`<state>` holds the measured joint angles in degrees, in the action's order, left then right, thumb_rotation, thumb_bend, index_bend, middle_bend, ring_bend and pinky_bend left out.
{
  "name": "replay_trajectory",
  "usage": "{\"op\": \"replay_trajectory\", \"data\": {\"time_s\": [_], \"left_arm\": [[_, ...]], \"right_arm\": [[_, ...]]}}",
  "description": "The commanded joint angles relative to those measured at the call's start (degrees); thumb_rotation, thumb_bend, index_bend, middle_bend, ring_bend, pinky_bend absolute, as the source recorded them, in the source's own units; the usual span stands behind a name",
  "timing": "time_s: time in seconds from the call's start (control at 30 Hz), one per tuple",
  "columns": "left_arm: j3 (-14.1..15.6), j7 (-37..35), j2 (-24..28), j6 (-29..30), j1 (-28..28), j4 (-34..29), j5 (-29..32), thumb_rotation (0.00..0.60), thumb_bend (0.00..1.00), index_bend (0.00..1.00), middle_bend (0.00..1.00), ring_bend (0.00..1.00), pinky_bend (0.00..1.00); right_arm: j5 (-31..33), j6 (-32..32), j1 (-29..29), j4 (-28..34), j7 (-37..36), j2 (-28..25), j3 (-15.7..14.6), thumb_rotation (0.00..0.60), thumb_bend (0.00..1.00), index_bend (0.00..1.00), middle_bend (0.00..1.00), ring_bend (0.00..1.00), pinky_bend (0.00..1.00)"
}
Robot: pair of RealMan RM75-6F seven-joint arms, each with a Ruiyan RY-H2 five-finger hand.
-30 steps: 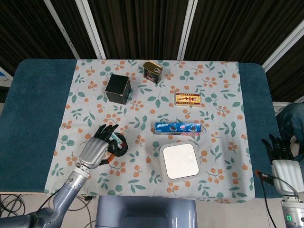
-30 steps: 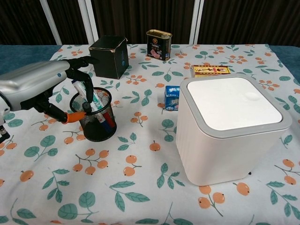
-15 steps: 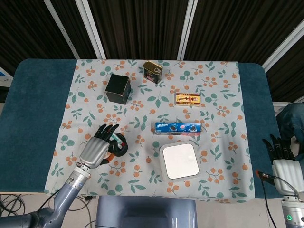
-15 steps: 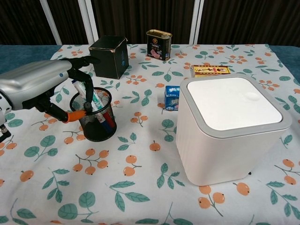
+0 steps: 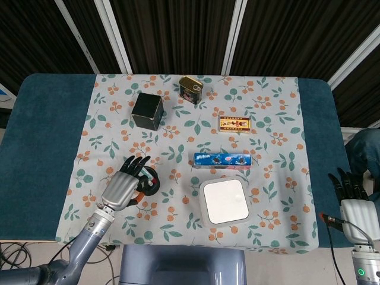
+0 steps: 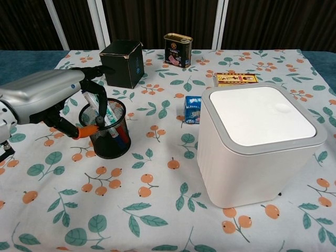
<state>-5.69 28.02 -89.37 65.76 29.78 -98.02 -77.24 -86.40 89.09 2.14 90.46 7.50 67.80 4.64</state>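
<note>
the left hand point(image 6: 50, 100) is at the black mesh pen cup point(image 6: 105, 128), which stands on the flowery cloth point(image 5: 279, 119) a little left of the middle of the table point(image 5: 41, 136). the thumb is at the near rim of the cup and the fingers point(image 6: 97, 73) reach over the top, spread out. it seems to pinch a pen point(image 6: 94, 107) that sticks up out of the cup, but i cannot tell for sure.

the pen looks light, thin and stiff. it may be a bit slippery, so the best place to hold it is near its top, away from the other pens. the cup looks light too and could tip over if it gets pulled.

the left arm comes in low from the front left edge. the right hand point(image 5: 351, 199) rests near the front right corner, fingers apart, holding nothing.
</note>
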Motion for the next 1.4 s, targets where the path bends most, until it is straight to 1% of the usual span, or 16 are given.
{"op": "replay_trajectory", "data": {"time_s": [0.03,0.17,0.33,0.37,0.5,0.63,0.77,0.87,0.97,1.07,1.13,1.2,1.23,1.3,1.4], "left_arm": [[0.12,0.41,-0.01,0.17,0.12,-0.01,-0.12,0.6,0.34,0.55,0.0,0.0,0.0],[0.11,0.75,-0.04,0.49,0.22,-0.1,0.0,0.6,0.37,0.58,0.02,0.0,0.0],[-0.12,0.09,0.51,1.31,0.13,-0.79,-0.31,0.6,0.38,0.59,0.03,0.0,0.0],[-0.63,-0.57,1.23,2.76,-0.19,-1.77,-1.24,0.6,0.38,0.59,0.03,0.0,0.0],[-0.64,-1.54,3.21,5.08,-0.83,-4.01,-3.72,0.6,0.38,0.6,0.03,0.0,0.0],[-0.56,-4.05,6.98,5.94,-1.35,-8.68,-5.58,0.6,0.38,0.6,0.03,0.0,0.0],[-0.61,-5.77,11.37,8.68,-2.47,-13.56,-9.06,0.6,0.38,0.6,0.04,0.0,0.0],[-0.92,-6.67,14.39,11.48,-3.64,-16.13,-11.7,0.6,0.38,0.6,0.04,0.0,0.0],[-1.22,-7.83,17.19,13.97,-4.92,-17.27,-13.49,0.6,0.38,0.6,0.04,0.0,0.0],[-1.72,-9.65,19.24,15.78,-6.0,-16.75,-13.74,0.6,0.38,0.6,0.04,0.0,0.0],[-2.23,-11.97,20.4,16.81,-6.82,-15.42,-12.74,0.6,0.38,0.6,0.04,0.0,0.0],[-2.57,-14.67,21.02,17.14,-7.35,-13.51,-11.51,0.6,0.38,0.6,0.04,0.0,0.0],[-2.66,-17.36,21.27,16.98,-7.83,-11.18,-9.94,0.6,0.38,0.6,0.04,0.0,0.0],[-2.78,-21.12,21.05,15.94,-7.88,-7.86,-8.27,0.6,0.38,0.61,0.04,0.0,0.0],[-2.83,-27.86,20.13,11.47,-6.85,-2.06,-4.92,0.6,0.38,0.61,0.05,0.0,0.0]], "right_arm": [[-0.04,0.0,0.02,0.03,-0.07,-0.02,0.01,0.6,0.18,0.12,0.0,0.01,0.2],[-0.06,0.02,0.0,0.07,-0.16,-0.03,0.0,0.6,0.18,0.12,0.0,0.01,0.2],[-0.13,-0.03,0.04,0.2,-0.19,-0.05,-0.02,0.6,0.18,0.12,0.0,0.01,0.2],[0.11,-0.22,0.02,0.34,-0.3,-0.07,-0.04,0.6,0.18,0.12,0.0,0.01,0.2],[0.25,-0.4,0.05,0.51,-0.24,-0.14,-0.04,0.6,0.18,0.12,0.0,0.01,0.2],[0.18,-0.39,0.04,0.46,-0.01,-0.08,-0.11,0.6,0.18,0.12,0.0,0.01,0.2],[0.23,-0.37,0.02,0.48,0.1,-0.04,-0.08,0.6,0.18,0.12,0.0,0.01,0.2],[0.2,-0.37,0.03,0.46,0.22,-0.01,-0.11,0.6,0.18,0.12,0.0,0.01,0.2],[0.16,-0.39,0.03,0.39,0.39,0.06,-0.16,0.6,0.18,0.12,0.0,0.01,0.2],[0.25,-0.45,0.03,0.4,0.49,0.06,-0.15,0.6,0.18,0.12,0.0,0.01,0.2],[0.32,-0.53,0.04,0.42,0.48,0.06,-0.15,0.6,0.18,0.12,0.0,0.01,0.2],[0.34,-0.5,0.02,0.46,0.56,0.06,-0.15,0.6,0.18,0.12,0.0,0.01,0.2],[0.34,-0.48,0.0,0.45,0.66,0.09,-0.16,0.6,0.18,0.12,0.0,0.01,0.2],[0.37,-0.5,0.0,0.44,0.76,0.14,-0.17,0.6,0.18,0.12,0.0,0.01,0.2],[0.43,-0.54,0.01,0.4,0.91,0.22,-0.16,0.6,0.18,0.12,0.0,0.01,0.2]]}}
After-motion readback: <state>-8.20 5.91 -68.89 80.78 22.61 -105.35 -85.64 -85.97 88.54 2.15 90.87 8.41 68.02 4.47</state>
